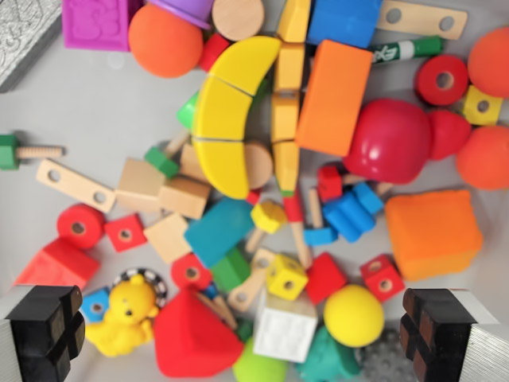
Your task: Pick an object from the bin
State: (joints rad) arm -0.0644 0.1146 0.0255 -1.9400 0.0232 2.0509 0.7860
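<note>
The two black fingertips (pixel 44 330) sit nearest the lens, one in each bottom corner, spread wide with nothing held between them; the gripper (pixel 238 334) hangs over the bin (pixel 103 103), whose pale grey floor shows at the wrist view's left. Readable writing is scarce: a green marker (pixel 406 52) near the top carries white lettering too blurred to make out, and the purple block (pixel 95 22) at top left has raised shapes that cannot be read. Between the fingers lies a crowd of toys: a yellow bear figure (pixel 127 314) just beside the left-hand pad, a red wedge (pixel 191 338), a white cube (pixel 285 330), and a yellow ball (pixel 353 315) close to the right-hand pad. Further up are a yellow wooden banana (pixel 231 111) cut in segments, an orange block (pixel 334 95), a glossy red piece (pixel 390 142), an orange foam cube (pixel 432 232) and an orange ball (pixel 163 40)
</note>
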